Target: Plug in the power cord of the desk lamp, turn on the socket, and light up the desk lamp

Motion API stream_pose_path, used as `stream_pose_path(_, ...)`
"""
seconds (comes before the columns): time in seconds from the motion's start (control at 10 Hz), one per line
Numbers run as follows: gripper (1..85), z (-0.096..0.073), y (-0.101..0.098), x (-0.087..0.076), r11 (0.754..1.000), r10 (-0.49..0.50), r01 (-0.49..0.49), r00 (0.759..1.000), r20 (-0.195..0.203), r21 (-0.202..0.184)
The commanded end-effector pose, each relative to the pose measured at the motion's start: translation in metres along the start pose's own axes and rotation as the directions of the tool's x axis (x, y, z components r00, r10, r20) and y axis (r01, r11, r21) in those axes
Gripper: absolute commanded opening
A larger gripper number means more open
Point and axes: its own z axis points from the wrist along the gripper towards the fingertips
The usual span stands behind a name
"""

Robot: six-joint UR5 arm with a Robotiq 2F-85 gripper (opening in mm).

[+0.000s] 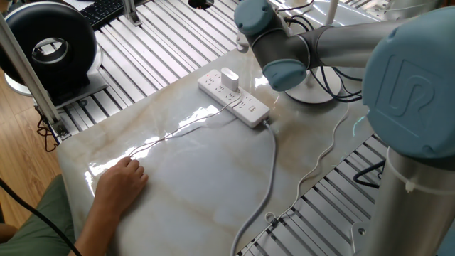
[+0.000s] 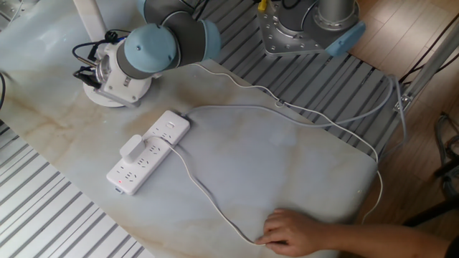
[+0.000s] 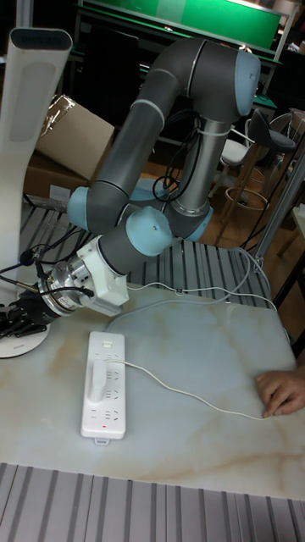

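With the power cord (image 2: 133, 147) plug seated in the socket (image 2: 148, 151) on the bench (image 2: 287, 172), the gripper (image 3: 19, 313) hung over the desk lamp (image 3: 25, 152) base, beyond the strip's far end; jaws' opening indeterminate.

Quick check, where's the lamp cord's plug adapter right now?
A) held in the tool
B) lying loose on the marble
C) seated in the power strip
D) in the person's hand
C: the white plug adapter stands seated on the power strip, its thin cord trailing across the table to the person's hand, while the tool is over at the lamp base.
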Motion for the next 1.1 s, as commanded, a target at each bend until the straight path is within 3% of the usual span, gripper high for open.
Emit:
stream_pose_path(0.0, 1.0, 0.000, 0.011, 0.002, 0.998, 0.027, -0.028, 1.000, -0.010, -0.056)
stream_pose_path(1.0, 1.0, -0.020, 0.028, 0.006, 0.988, 0.058, -0.065, 0.997, -0.052, -0.139)
